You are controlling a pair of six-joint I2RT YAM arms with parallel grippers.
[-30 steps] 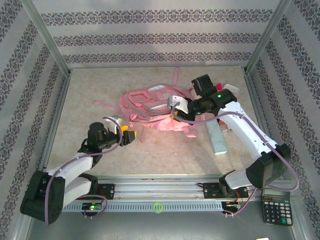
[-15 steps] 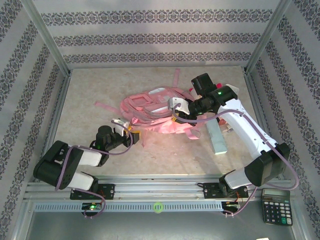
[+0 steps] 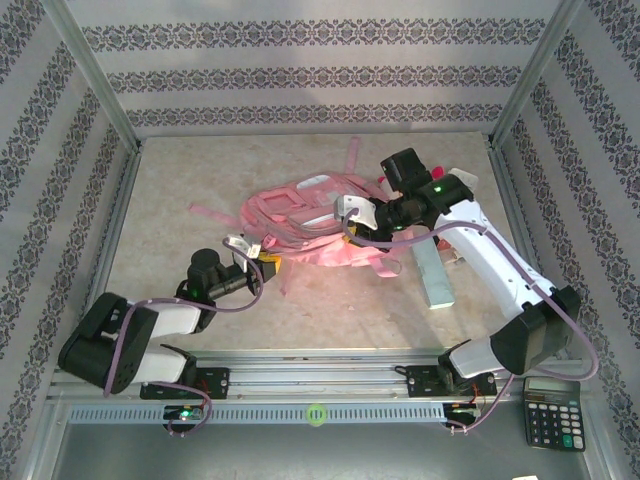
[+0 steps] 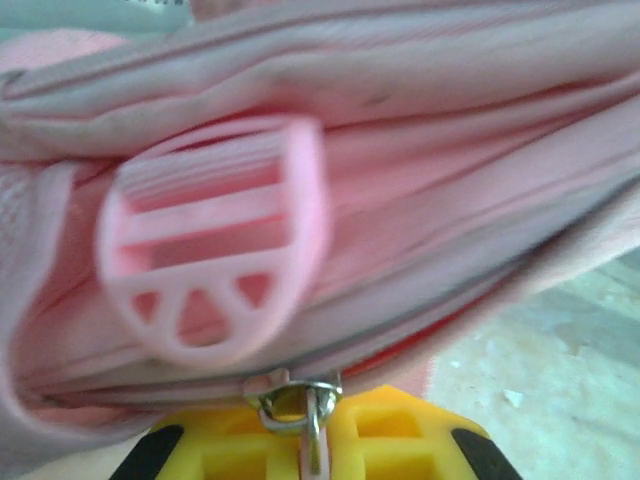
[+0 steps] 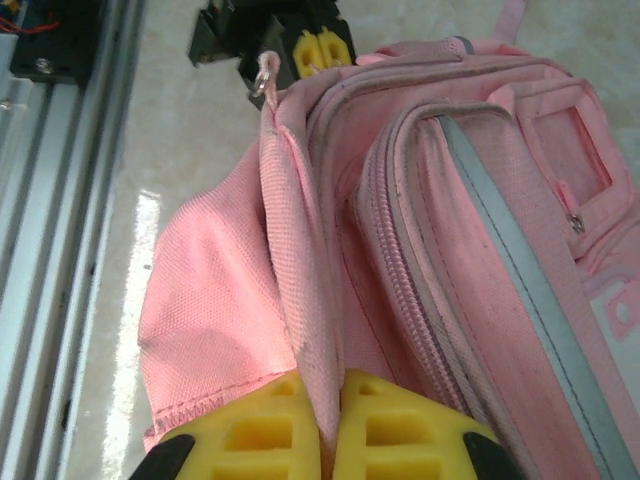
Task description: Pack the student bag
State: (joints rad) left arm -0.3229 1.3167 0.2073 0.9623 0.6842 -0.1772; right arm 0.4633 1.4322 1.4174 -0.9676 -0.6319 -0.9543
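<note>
The student bag (image 3: 300, 215) lies flat in the middle of the table, a soft pink backpack with straps trailing left and back. My left gripper (image 3: 262, 268) sits at the bag's near-left corner. Its yellow fingers (image 4: 400, 440) are shut on the metal zipper pull (image 4: 300, 400), with a pink plastic buckle (image 4: 215, 250) just above. My right gripper (image 3: 350, 232) is at the bag's right side. In its wrist view it (image 5: 330, 430) is shut on a fold of the bag's fabric (image 5: 300, 250). The left gripper (image 5: 320, 50) shows beyond the far end of that fold.
A long grey-green box (image 3: 435, 275) lies on the table to the right of the bag, under the right arm. A calculator (image 3: 553, 412) rests outside the frame at the near right. Metal rails (image 3: 320, 380) run along the near edge.
My left gripper has closed on the zipper pull at the bag's corner, and the left arm has shifted slightly to the right. The right gripper keeps its hold on the fabric.
</note>
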